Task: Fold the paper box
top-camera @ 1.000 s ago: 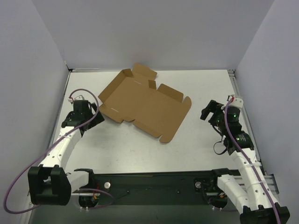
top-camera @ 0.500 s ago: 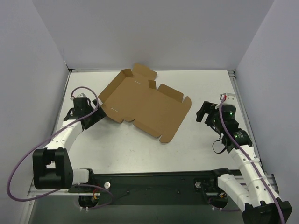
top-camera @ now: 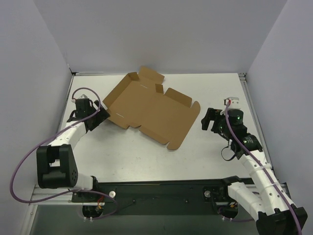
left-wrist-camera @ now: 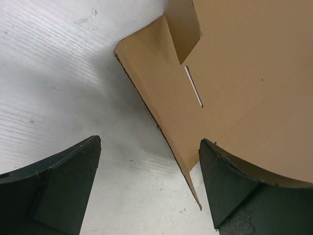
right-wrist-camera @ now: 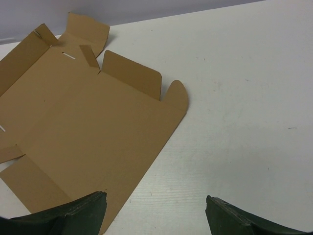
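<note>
On the table [top-camera: 146,156], the paper box [top-camera: 149,107] lay unfolded; left gripper [top-camera: 101,117] spread beside its corner; right gripper [top-camera: 207,120] spread, standing apart

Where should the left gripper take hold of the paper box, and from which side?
Probably the side flap at the paper box's left edge, approached from the left by the open left gripper. That flap tilts up off the table, shadow beneath, so one finger could slip under; the middle lies flat.
</note>
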Controlling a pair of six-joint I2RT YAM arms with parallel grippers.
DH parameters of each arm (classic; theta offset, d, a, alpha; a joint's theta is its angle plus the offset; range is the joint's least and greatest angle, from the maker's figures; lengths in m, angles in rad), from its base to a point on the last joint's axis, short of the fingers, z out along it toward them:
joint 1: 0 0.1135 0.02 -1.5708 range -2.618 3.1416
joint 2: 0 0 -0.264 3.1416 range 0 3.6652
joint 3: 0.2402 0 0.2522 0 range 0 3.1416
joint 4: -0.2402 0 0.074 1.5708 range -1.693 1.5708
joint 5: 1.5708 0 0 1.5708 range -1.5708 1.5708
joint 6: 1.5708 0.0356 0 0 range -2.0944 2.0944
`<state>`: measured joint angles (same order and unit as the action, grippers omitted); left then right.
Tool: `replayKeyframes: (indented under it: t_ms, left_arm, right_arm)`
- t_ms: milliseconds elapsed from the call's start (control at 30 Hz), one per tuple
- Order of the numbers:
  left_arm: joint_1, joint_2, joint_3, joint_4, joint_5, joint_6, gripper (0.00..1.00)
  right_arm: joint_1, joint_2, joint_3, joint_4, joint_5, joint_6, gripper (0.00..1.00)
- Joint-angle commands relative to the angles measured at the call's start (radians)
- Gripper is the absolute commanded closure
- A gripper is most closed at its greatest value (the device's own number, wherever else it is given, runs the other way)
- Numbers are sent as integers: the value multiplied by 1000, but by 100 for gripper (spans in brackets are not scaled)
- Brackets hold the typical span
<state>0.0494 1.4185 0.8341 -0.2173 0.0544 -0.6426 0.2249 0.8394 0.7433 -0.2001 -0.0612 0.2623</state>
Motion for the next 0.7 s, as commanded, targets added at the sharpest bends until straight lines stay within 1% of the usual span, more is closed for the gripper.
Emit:
replayKeyframes:
  t_ms: [0,67,100,167,300,333,400,467,500,567,600,633,667]
  left_arm:
    - [9,78,54,67,38,-29,10]
    - [13,106,57,73,82,-43,10]
    - [12,124,60,79,99,-45,12]
    - [15,135,72,93,114,-31,13]
    - [24,164,97,81,99,0,23]
    - [26,171,97,81,101,3,28]
    - [29,181,100,91,124,18,37]
    - [30,186,108,93,131,46,50]
    - [30,188,114,93,130,57,54]
    - [30,188,115,101,130,92,64]
    - [29,191,120,108,136,101,66]
    - [27,194,123,110,139,113,72]
    - [26,197,126,111,143,138,81]
  right_arm:
    - [31,4,56,-12,18,-18,17]
    - [42,1,62,-18,29,-17,18]
    - [54,1,65,-21,37,-18,18]
    - [65,1,71,-30,46,-23,18]
    - [97,6,80,-41,58,-23,19]
    - [112,9,85,-42,90,-23,19]
    - [128,10,93,-44,101,-23,19]
    - [155,18,103,-54,124,-24,19]
    - [166,20,108,-59,132,-28,19]
    - [201,26,125,-76,156,-28,19]
    - [212,27,129,-81,162,-25,19]
    - [224,29,137,-85,164,-26,19]
    - [250,32,142,-91,166,-25,19]
